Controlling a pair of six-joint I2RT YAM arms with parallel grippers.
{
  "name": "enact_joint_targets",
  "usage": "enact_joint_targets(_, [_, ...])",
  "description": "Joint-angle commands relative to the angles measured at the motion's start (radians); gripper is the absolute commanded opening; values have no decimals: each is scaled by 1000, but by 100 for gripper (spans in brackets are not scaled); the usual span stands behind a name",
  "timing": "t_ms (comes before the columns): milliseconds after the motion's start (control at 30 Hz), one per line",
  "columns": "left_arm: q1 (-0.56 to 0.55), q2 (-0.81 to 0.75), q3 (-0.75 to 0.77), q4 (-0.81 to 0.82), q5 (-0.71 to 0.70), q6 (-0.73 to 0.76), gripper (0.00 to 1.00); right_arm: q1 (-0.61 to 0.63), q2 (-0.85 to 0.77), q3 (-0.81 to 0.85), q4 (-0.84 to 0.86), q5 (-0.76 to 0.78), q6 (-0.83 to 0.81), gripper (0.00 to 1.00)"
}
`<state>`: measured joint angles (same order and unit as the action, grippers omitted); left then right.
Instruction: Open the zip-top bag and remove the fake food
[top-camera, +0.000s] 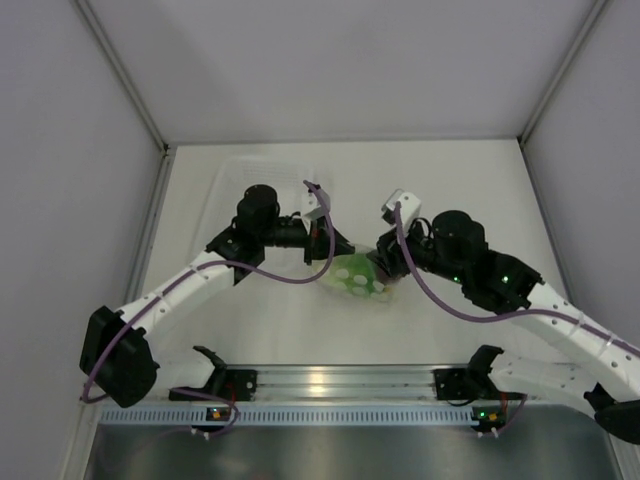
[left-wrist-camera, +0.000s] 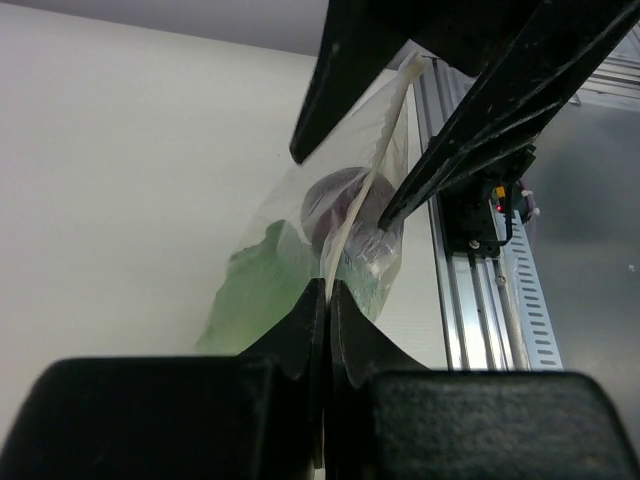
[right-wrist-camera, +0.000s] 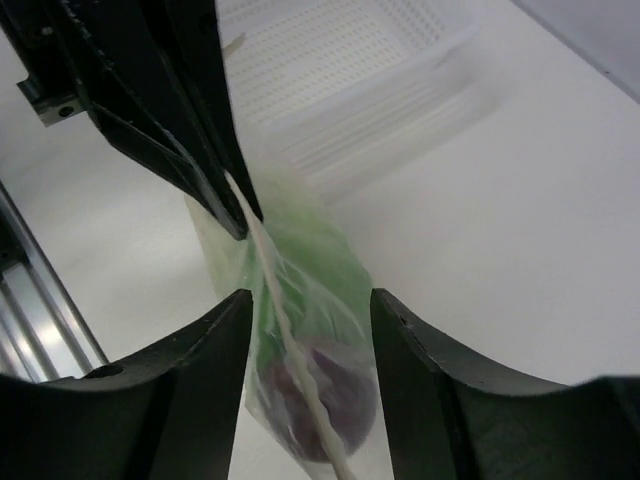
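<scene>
None of the fake food has come out of the zip-top bag (top-camera: 360, 280). Its white zip strip reads as one unbroken line in both wrist views, so I judge the seal not yet parted. Only the left grasp is set. Opening the mouth and taking out the pieces are left to do.

On the left gripper (left-wrist-camera: 327, 292) the fingers are pressed together with no gap, pinching the zip strip at the bag's left end. On the right gripper (right-wrist-camera: 305, 300) the fingers stand moderately apart, one on each side of the bag, and the strip runs up through the space between them. In the left wrist view neither of its fingertips touches the strip. One is just beside the clear film, so this gripper straddles the bag and has not clamped it.

Behind the plastic sit a green lettuce leaf (left-wrist-camera: 255, 295) and a dark red round fruit (right-wrist-camera: 325, 395), both fully enclosed. Other pieces cannot be made out. The bag hangs between the two grippers near the middle of the table (right-wrist-camera: 520, 220), and whether its lower edge rests on the surface I cannot tell. A clear perforated tray (right-wrist-camera: 400, 60) lies farther back and to the left, well apart from the bag.
</scene>
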<state>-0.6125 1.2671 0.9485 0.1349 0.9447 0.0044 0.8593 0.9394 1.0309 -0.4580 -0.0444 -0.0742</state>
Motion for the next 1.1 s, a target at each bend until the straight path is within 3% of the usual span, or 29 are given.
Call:
enact_joint_targets(0, [-13,-40,19,69,19,-1,0,-41,-109,-35,79,115,66,53])
enact_joint_targets(167, [-38,-49,42,71,-81,-49,0,-204,-230,-48,71,93,163,74])
enact_joint_targets(367, [-53,-81,73,75,-190,-90,0,-243,-433,-117,53,97,111,80])
enact_joint_targets(500, [-55,-101,108,86,-164,-135,0,-241,-462,-74,-46,-56,108,79])
enact_joint_targets(600, [-55,-110,140,89,-112,-170,0,-243,-501,-81,-54,-62,99,81])
enact_joint_targets(667, [-56,-126,157,100,-100,-194,0,-243,-543,-98,-33,-57,99,81])
enact_joint_targets(833, [-56,-152,190,100,-115,-224,0,-243,-553,-111,45,-222,129,79])
enact_joint_targets(1067, [-56,-143,225,137,-92,-322,0,-241,-571,-169,198,-330,185,65])
